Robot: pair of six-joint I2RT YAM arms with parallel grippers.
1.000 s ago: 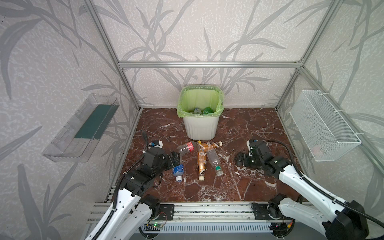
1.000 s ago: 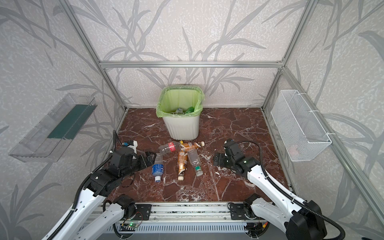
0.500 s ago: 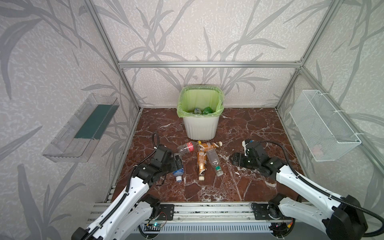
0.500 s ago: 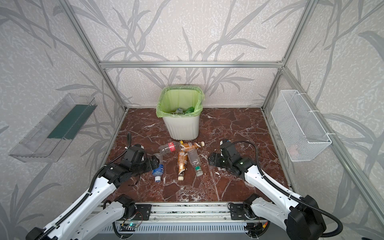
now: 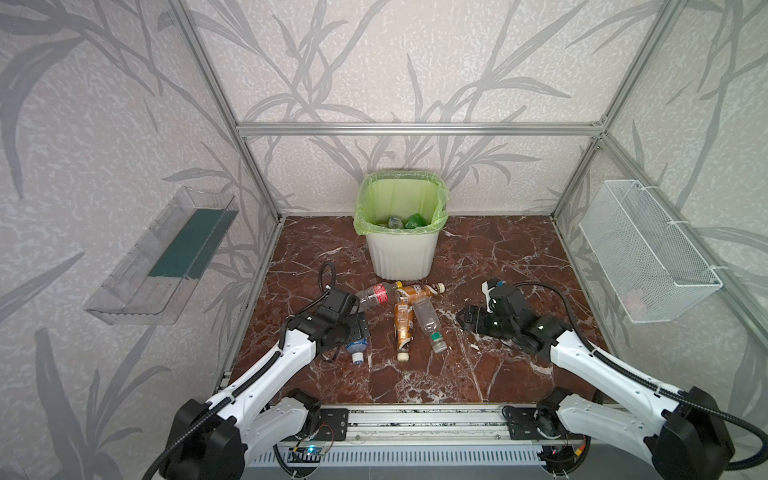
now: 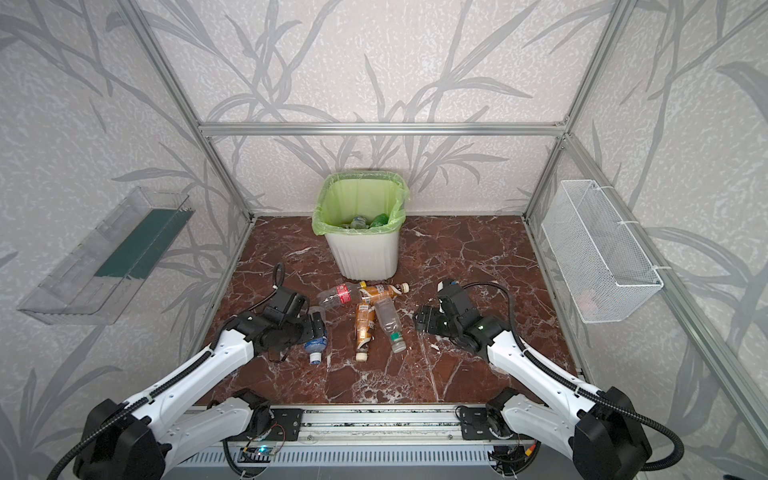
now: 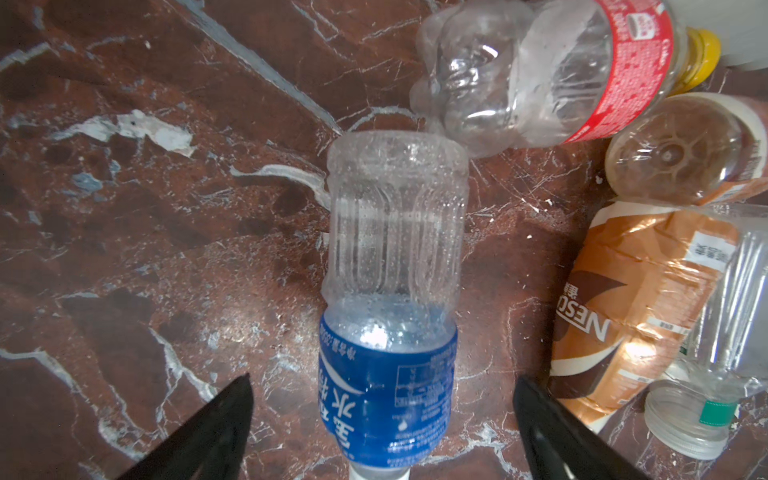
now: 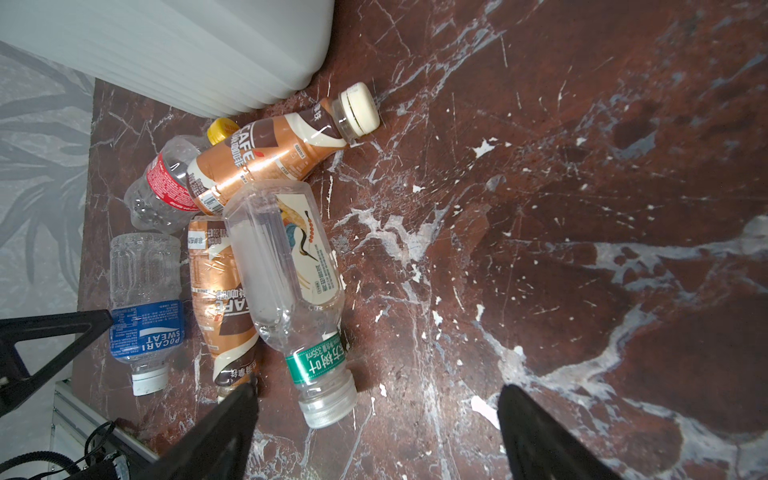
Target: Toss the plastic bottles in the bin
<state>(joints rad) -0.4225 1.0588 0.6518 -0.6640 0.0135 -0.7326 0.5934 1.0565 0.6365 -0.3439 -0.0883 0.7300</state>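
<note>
Top views, bin: the squarish white ribbed plastic bin with the light-green bag [image 5: 401, 259] sits at the back of the dark red marble floor [image 5: 498, 257]. A few bottles are already inside.
Top views, bottles: five left on the floor in front of the bin, bunched together.
Top views, left arm: the left gripper [image 5: 360, 331] is down low over the clear plastic bottle with the blue label [image 5: 358, 345], at the left edge of the bunch.
Top views, right arm: the right gripper [image 6: 422, 320] is spread wide just beside the pile, holding nothing.
Left wrist, tool: jaws wide, one black fingertip [image 7: 224, 415] on each side of the blue label. Neither is touching it, as far as I can see.
Left wrist, neighbours: the crushed clear bottle with the red label and yellow cap [image 7: 540, 75] meets the blue one's base, and an amber-brown labelled coffee bottle [image 7: 631, 299] lies close by the other finger.
Right wrist: the clear bottle with the green neck band [image 8: 291, 282] has its cap end between the open fingers, nearer one of them.
Step, my guess: left arm is about to pinch the blue one.
How I'd do it: come straight down and close on the labelled part. Keep the pile-side finger off the amber bottle, lift clear before swinging, and let go only over the bin's opening.
</note>
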